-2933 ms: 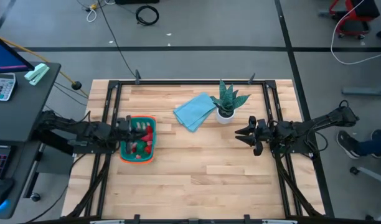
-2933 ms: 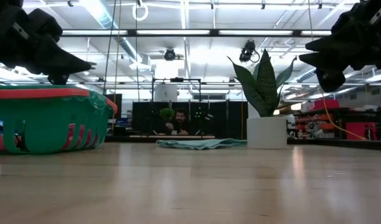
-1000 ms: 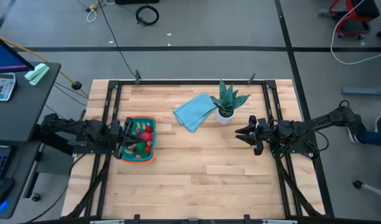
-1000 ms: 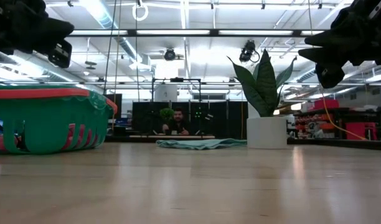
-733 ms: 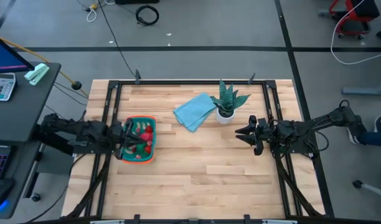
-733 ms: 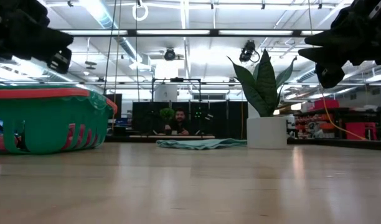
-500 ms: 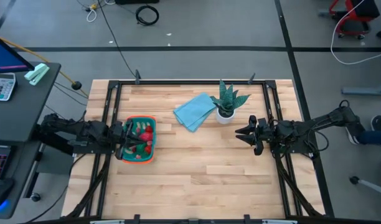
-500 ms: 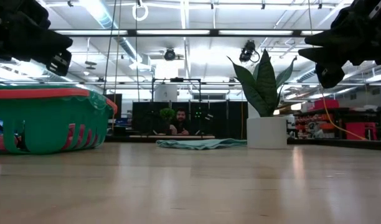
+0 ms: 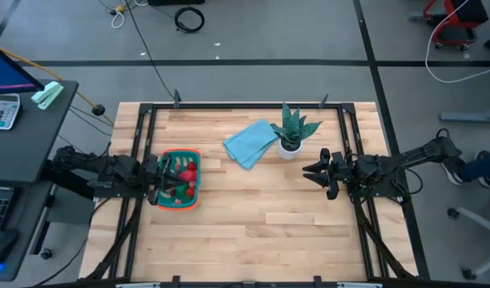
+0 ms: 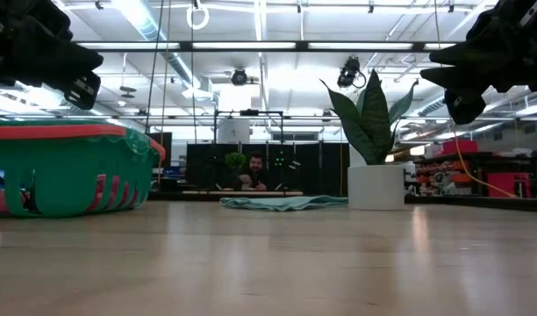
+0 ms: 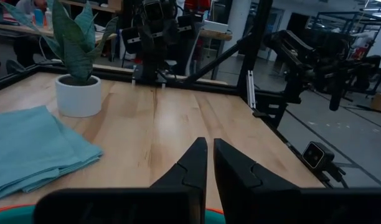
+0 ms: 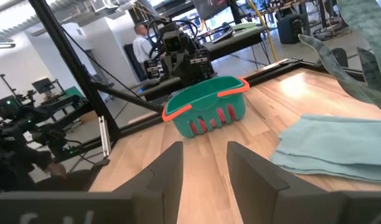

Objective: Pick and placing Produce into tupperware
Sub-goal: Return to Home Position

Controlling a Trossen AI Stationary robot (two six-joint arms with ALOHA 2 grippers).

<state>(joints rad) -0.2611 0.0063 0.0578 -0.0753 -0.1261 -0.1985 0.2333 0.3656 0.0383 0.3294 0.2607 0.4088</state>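
The teal tupperware (image 9: 181, 203) with its orange rim stands on the table's left side. The produce (image 9: 186, 170), red pieces and a green one, lies inside it. My left gripper (image 9: 158, 179) hovers level over the tupperware's left end, shut, with nothing between its fingers (image 11: 209, 155). My right gripper (image 9: 307, 172) hangs level above the table's right side, far from the tupperware (image 12: 209, 102). It is open and empty (image 12: 204, 158).
A light blue folded cloth (image 9: 251, 142) and a spiky potted plant (image 9: 291, 132) sit at the far middle of the table. Black frame rails (image 9: 141, 136) run along the table's edges. Bare wood (image 9: 261, 224) fills the near half. A person (image 10: 255, 168) sits in the room beyond.
My left gripper has tipped its fingers slightly upward above the tupperware's left end, staying in place. The tupperware and produce have not moved.
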